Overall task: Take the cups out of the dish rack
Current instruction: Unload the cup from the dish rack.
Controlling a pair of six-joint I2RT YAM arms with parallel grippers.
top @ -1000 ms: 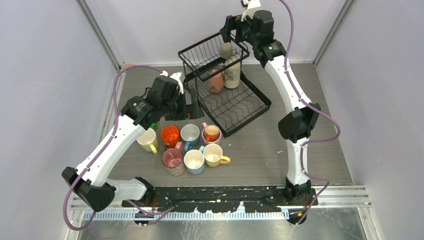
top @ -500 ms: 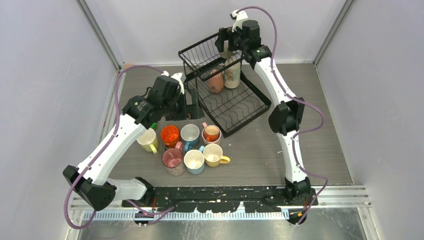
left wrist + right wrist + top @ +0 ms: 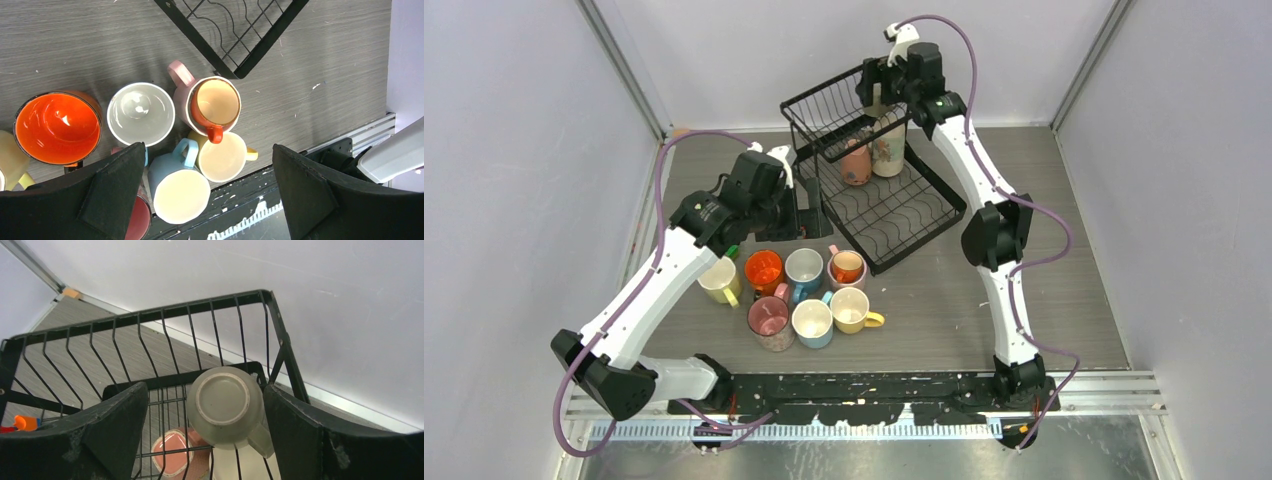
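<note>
The black wire dish rack (image 3: pixel 894 205) stands at the back of the table. My right gripper (image 3: pixel 876 92) is open inside its upper basket (image 3: pixel 150 320), one finger on each side of an upside-down beige-grey mug (image 3: pixel 225 405), not closed on it. A salmon mug (image 3: pixel 172 452) and a cream mug (image 3: pixel 240 465) sit below on the lower tray. My left gripper (image 3: pixel 799 218) is open and empty above several mugs on the table: orange (image 3: pixel 57 127), light blue (image 3: pixel 141 114), pink with an orange mug nested inside it (image 3: pixel 215 102), yellow (image 3: pixel 222 156), another light blue (image 3: pixel 180 192).
A pale yellow mug (image 3: pixel 721 280) and a pink mug (image 3: pixel 770 320) sit at the left of the cluster. A small orange-and-blue item (image 3: pixel 22 422) lies left of the rack. The grey walls close in behind the rack. The black base rail (image 3: pixel 874 385) runs along the near edge.
My right gripper has moved left and down from above the rack into the upper basket, around the beige-grey mug. The left arm and the mugs on the table have not moved.
</note>
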